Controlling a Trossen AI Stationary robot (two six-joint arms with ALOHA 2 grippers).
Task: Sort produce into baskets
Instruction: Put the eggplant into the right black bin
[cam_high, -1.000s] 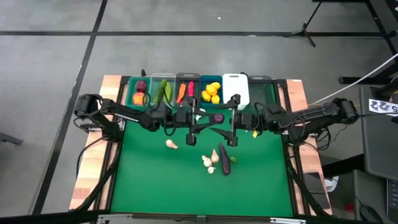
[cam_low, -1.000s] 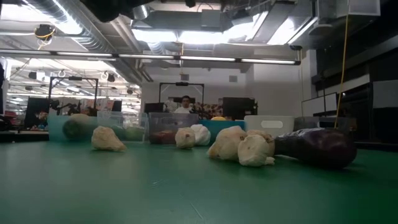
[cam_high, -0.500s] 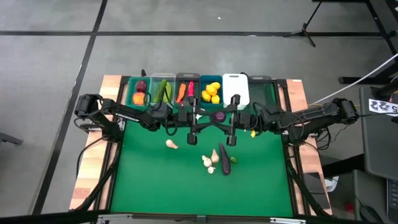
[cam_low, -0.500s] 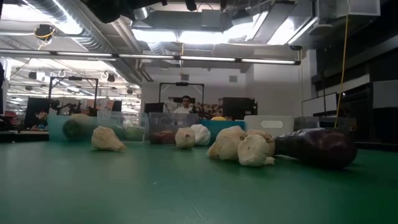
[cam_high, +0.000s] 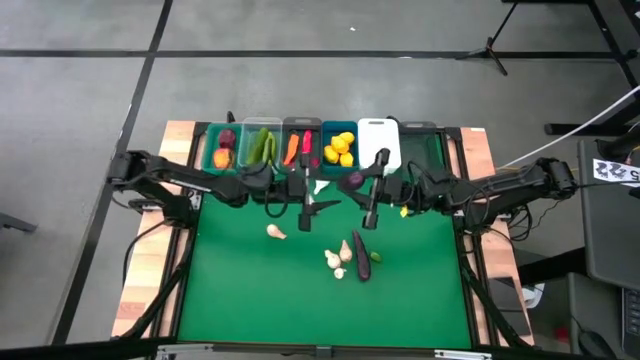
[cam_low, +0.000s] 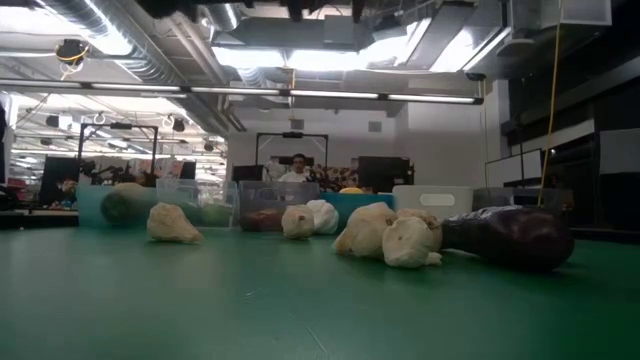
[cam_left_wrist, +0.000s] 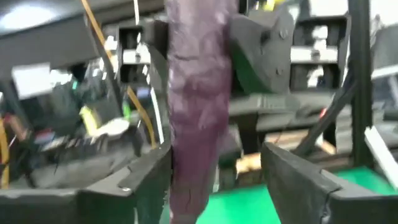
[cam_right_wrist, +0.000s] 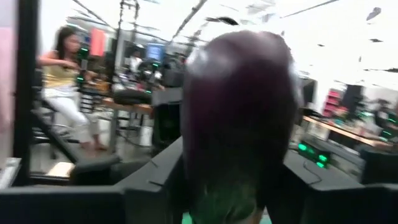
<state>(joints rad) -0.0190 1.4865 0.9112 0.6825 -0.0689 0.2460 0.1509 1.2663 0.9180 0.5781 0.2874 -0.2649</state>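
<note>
Sorted: bins (cam_high: 300, 128) upper centre mostly filled. Left: garlic (cam_high: 276, 232), eggplant (cam_high: 361, 257) mid-bench. Right end effector (cam_high: 352, 181) pinches eggplant (cam_right_wrist: 239, 118); left end effector (cam_high: 322, 187) spread.

Grey concrete floor (cam_high: 300, 90) spreads around the table, crossed by dark seams, with a tripod stand (cam_high: 495, 45) at far right. Level across the room, long ceiling light strips (cam_low: 300, 95) glow over exposed ducting (cam_low: 130, 45). Far off, a seated person (cam_low: 298, 168) sits among desks and monitors (cam_low: 380, 172).
</note>
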